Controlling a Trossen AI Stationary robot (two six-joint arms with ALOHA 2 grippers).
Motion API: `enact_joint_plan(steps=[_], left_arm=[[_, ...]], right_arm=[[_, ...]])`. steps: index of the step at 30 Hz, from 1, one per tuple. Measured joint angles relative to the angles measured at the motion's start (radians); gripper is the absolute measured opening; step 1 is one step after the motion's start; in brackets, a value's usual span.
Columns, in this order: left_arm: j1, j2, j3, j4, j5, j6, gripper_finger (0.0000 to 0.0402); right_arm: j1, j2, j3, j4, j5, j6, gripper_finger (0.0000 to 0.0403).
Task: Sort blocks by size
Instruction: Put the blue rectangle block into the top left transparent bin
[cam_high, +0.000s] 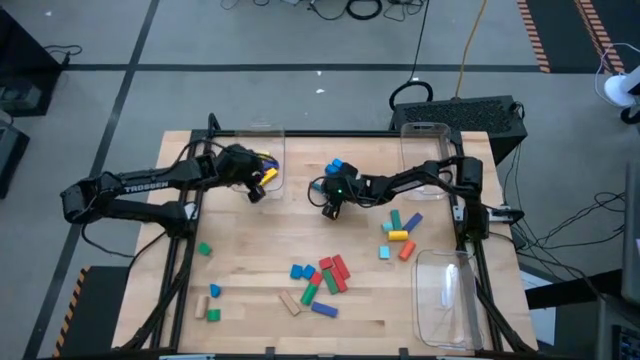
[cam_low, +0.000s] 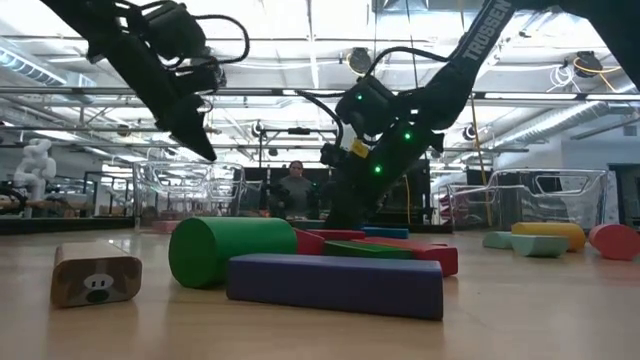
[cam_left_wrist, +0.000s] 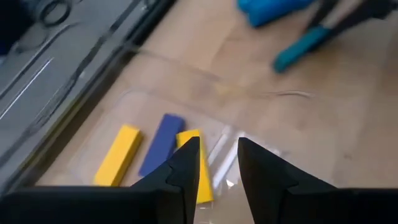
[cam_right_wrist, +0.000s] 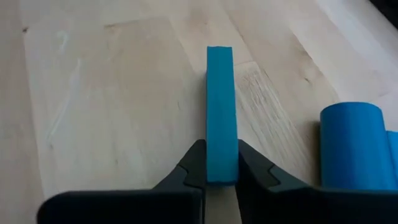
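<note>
1. Gripping the thin blue bar (cam_right_wrist: 220, 112) in my right gripper (cam_right_wrist: 220, 171), near the table's (cam_high: 250, 250) back edge, for sorting.
2. My left gripper (cam_left_wrist: 217, 165) hangs parted, empty, above the back-left bin (cam_high: 275, 175).

wooden table (cam_high: 250, 290), clear bins (cam_high: 445, 300), seated person (cam_low: 295, 190)

green cylinder (cam_low: 232, 251), purple bar (cam_low: 335, 284), wooden block (cam_low: 96, 274)

Bright ceiling strip lights (cam_low: 300, 25) glare at twelve o'clock; the near purple bar (cam_low: 335, 283) looks soft, shadows faint.
</note>
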Motion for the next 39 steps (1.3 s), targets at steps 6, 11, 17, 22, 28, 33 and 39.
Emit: enact_joint_plan(steps=[6, 11, 17, 22, 28, 33, 39], left_arm=[[-0.077, 0.0, 0.0, 0.0, 0.008, 0.077, 0.0111], [-0.142, 0.0, 0.0, 0.011, 0.008, 0.104, 0.0112], [-0.22, 0.0, 0.0, 0.113, 0.0, 0.157, 0.0112], [-0.284, 0.0, 0.001, 0.196, -0.002, 0.183, 0.0112], [-0.332, 0.0, 0.001, 0.218, -0.016, 0.18, 0.0164], [-0.352, 0.005, 0.001, 0.23, -0.017, 0.181, 0.0222], [-0.356, 0.08, 0.001, 0.278, 0.007, 0.204, 0.0233]], right_arm=[[0.074, -0.076, 0.001, 0.039, 0.077, -0.061, 0.0031], [0.122, -0.169, 0.001, 0.043, 0.082, -0.084, 0.0031], [0.156, -0.226, 0.001, 0.035, 0.079, -0.09, 0.0031], [0.177, -0.231, 0.001, 0.039, 0.075, -0.103, 0.0031], [0.191, -0.231, 0.001, 0.05, 0.075, -0.114, 0.0031], [0.196, -0.231, 0.001, 0.077, 0.043, -0.124, 0.0031], [0.201, -0.231, 0.003, 0.105, -0.005, -0.126, 0.0031]])
